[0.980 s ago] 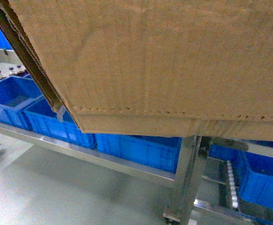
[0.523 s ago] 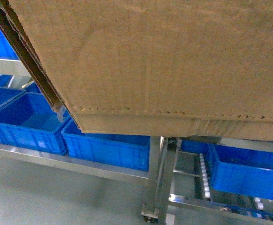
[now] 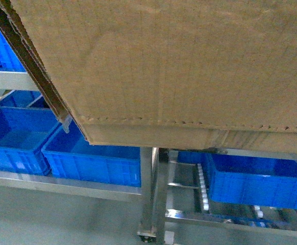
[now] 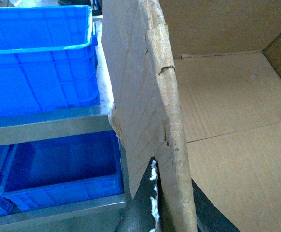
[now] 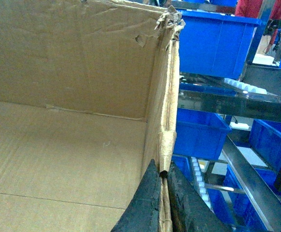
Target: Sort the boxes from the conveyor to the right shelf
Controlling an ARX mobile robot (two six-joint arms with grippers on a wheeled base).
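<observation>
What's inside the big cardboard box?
Nothing shows inside the cardboard box: both wrist views see only its bare brown floor and walls. The corners nearest the cameras are cut off, so a small part stays unseen. Each gripper pinches a side wall.

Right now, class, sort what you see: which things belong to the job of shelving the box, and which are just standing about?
Belongs to the job:
cardboard carton
left gripper, clamped on one carton wall
right gripper, clamped on the opposite wall
steel roller shelf

Just standing about:
blue plastic bins
grey floor
</observation>
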